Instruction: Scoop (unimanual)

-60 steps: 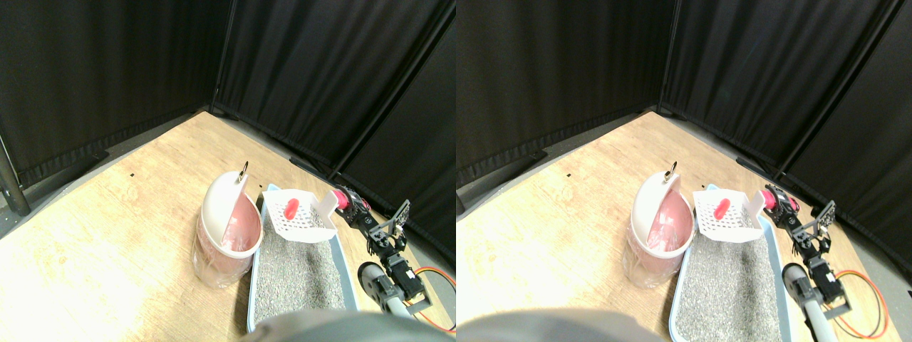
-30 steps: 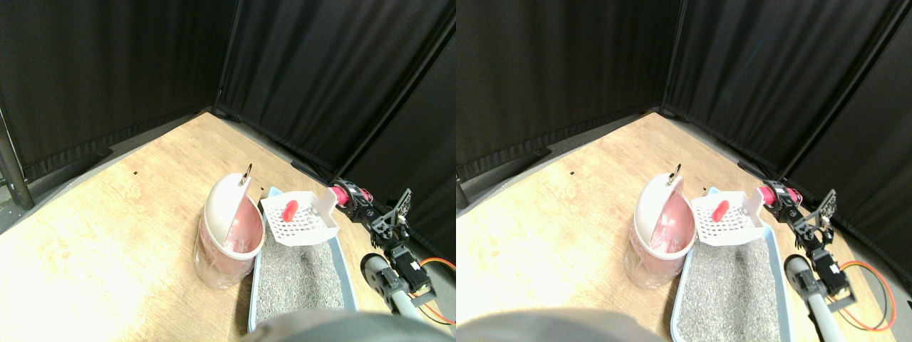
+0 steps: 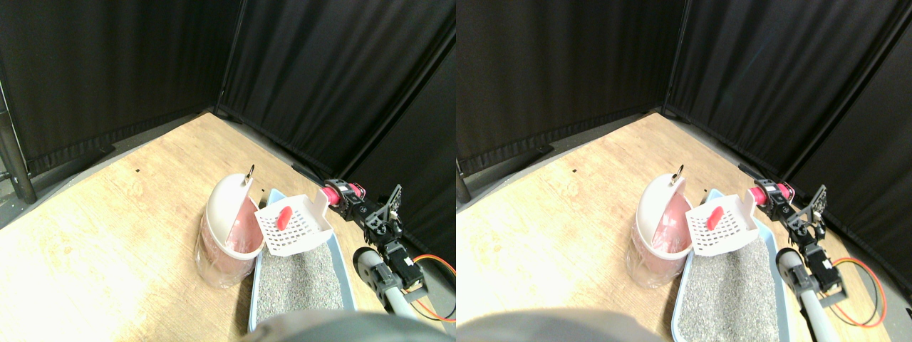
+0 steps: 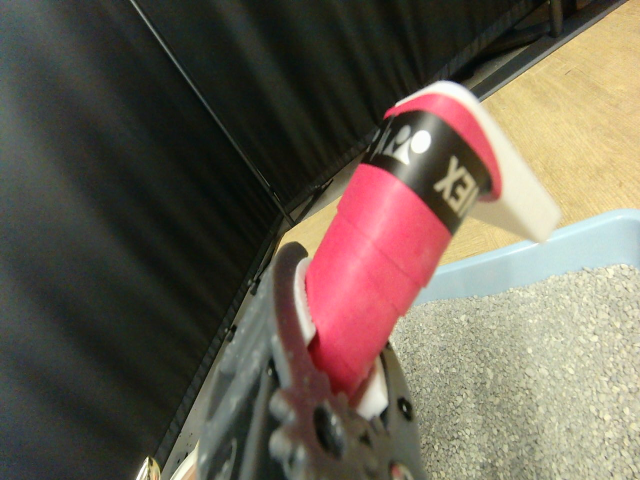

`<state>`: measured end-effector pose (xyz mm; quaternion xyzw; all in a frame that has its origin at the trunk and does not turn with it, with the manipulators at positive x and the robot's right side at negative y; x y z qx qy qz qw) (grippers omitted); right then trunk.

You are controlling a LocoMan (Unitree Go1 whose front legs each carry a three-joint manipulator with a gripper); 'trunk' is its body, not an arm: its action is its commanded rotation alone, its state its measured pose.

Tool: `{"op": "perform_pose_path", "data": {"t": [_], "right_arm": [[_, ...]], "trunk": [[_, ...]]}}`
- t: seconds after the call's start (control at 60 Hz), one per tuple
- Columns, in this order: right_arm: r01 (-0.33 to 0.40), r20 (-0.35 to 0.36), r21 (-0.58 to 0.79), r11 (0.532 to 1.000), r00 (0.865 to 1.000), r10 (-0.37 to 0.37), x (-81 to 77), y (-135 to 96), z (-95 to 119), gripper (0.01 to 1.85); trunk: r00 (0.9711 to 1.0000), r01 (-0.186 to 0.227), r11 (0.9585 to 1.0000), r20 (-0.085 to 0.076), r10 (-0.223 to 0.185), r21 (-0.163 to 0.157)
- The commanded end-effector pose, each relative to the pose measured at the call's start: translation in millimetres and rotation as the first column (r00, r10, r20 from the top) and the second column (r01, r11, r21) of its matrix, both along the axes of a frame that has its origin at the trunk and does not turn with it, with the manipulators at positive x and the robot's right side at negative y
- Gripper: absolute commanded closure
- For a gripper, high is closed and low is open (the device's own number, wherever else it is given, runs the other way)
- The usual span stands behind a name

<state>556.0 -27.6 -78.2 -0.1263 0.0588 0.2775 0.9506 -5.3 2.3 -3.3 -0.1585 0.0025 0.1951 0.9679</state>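
While the right gripper reached in from the lower right, it was clamped on the pink-wrapped handle of the white slotted scoop; the wrist view showed the wrap seated in the jaw frame. Nearest the robot lay the light-blue litter tray on the wooden floor, filled with grey litter. Above the tray's far end, the scoop was held clear of the litter, tilted down toward the left. A red piece rested in the scoop. Just left of the scoop stood the pink bin, with its white swing lid tipped open. The scoop's long axis ran from the gripper leftward toward the bin mouth, so dumping likely needed more leftward travel and tilt. Black curtains stood farthest back.
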Motion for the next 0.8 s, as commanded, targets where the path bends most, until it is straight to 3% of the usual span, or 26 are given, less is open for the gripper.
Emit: {"op": "perform_pose_path", "data": {"t": [0.017, 0.2, 0.483, 0.517, 0.55, 0.617, 0.667, 0.7, 0.8], "right_arm": [[-0.034, 0.058, 0.001, 0.999, 0.998, 0.034, -1.4, 10.0, 9.1, 1.81], [-0.021, 0.078, -0.048, 0.999, 0.997, 0.025, -2.3, 13.7, 10.8, 1.81], [0.075, 0.123, -0.092, 0.993, 0.990, -0.064, -5.7, 15.3, 21.2, 1.81], [0.073, 0.133, -0.093, 0.993, 0.989, -0.060, -3.6, 14.6, 21.8, 1.81], [0.072, 0.151, -0.102, 0.992, 0.987, -0.056, -1.5, 13.9, 21.8, 1.68], [0.071, 0.159, -0.092, 0.993, 0.986, -0.056, 1.3, 12.7, 23.1, 1.78], [0.075, 0.193, -0.120, 0.990, 0.980, -0.051, 2.8, 12.4, 24.9, 1.69], [0.075, 0.196, -0.119, 0.990, 0.979, -0.051, 3.5, 12.3, 26.2, 1.81], [0.079, 0.209, -0.141, 0.987, 0.977, -0.049, 2.8, 12.5, 28.7, 1.68]], "trunk": [[0.9996, -0.011, 0.9999, -0.025, 0.011, 0.000], [0.9996, -0.009, 1.0000, -0.027, 0.009, 0.001], [0.9996, -0.007, 1.0000, -0.027, 0.007, 0.004], [0.9996, -0.006, 1.0000, -0.027, 0.006, 0.006], [0.9996, -0.006, 1.0000, -0.027, 0.006, 0.006], [0.9996, -0.006, 1.0000, -0.027, 0.006, 0.006], [0.9997, -0.001, 1.0000, -0.026, 0.002, 0.007], [0.9997, -0.001, 1.0000, -0.026, 0.002, 0.007], [0.9996, 0.001, 1.0000, -0.028, 0.000, 0.008]]}}
